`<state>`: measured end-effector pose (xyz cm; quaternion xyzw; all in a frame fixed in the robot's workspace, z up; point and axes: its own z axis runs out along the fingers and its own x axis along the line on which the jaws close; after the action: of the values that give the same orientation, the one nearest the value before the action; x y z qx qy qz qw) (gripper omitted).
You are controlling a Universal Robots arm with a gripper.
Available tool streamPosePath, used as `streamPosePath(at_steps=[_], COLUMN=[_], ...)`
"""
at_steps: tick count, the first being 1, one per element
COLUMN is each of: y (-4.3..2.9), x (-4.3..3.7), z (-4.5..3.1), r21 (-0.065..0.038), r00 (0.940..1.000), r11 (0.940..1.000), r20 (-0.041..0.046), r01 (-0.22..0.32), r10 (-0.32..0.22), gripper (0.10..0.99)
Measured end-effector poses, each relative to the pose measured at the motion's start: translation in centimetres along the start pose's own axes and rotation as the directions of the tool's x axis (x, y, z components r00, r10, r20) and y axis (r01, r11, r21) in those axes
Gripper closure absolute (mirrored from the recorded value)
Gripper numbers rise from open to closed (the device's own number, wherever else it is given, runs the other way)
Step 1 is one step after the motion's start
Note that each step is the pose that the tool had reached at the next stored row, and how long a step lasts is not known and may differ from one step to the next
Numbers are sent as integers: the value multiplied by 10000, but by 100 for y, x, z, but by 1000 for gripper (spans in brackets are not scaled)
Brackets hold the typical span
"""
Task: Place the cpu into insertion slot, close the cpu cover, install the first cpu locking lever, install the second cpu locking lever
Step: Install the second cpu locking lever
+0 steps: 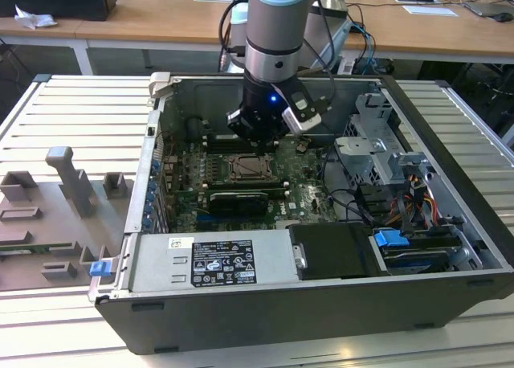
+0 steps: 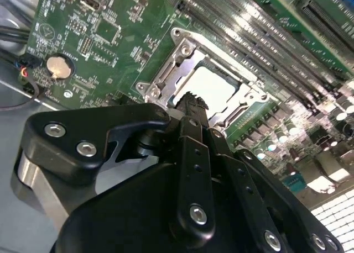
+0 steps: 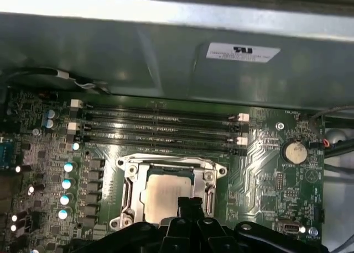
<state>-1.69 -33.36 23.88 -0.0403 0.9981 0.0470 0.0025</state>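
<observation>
CPU [image 3: 166,195] sits flat in the insertion slot [image 3: 131,193], silvery top showing through the window of the cpu cover [image 3: 168,165], which looks laid down over it; same in the second wrist view, CPU [image 2: 207,87] framed by the cover [image 2: 182,54].

Largest first: the computer case [image 1: 321,304] lies on its side, open face up, on the slatted bench [image 1: 72,111], so the motherboard [image 1: 301,191] faces me and I can reach straight down. My arm [image 1: 277,30] comes in from above, over the back part of the board. The socket in the exterior view [image 1: 245,169] is just in front of my tool. Memory slots [image 3: 157,128] run alongside the socket, between it and the case wall. A coin battery [image 3: 294,152] sits off to one side of the board.

My fingers [image 2: 191,104]: tips look brought together, narrow, nothing seen between them, holding nothing as far as I can tell. In the first wrist view the fingers [image 3: 191,204] overlap the edge of the CPU nearest the camera; contact or hovering, cannot tell. Tips point at the socket's near edge, which I judge suits pressing on the cover or working a lever rather than carrying the chip.

Chip placement looks done, cover looks down; lever state not clear to me.
</observation>
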Motion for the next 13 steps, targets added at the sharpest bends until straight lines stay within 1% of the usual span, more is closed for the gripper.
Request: streamPosePath(at_steps=[4, 7, 9, 13], y=[-124, -179, -198, -212], x=[10, 14, 16, 17], z=[-12, -17, -19, -20], r21=[-1, -17, -26, -32], r00=[10000, 10000, 10000, 10000], r11=[10000, 10000, 10000, 10000], r20=[0, -10, -35, -59], r01=[1, 0, -3, -7], r10=[-1, 0, 3, 6], gripper=[980, 980, 980, 980])
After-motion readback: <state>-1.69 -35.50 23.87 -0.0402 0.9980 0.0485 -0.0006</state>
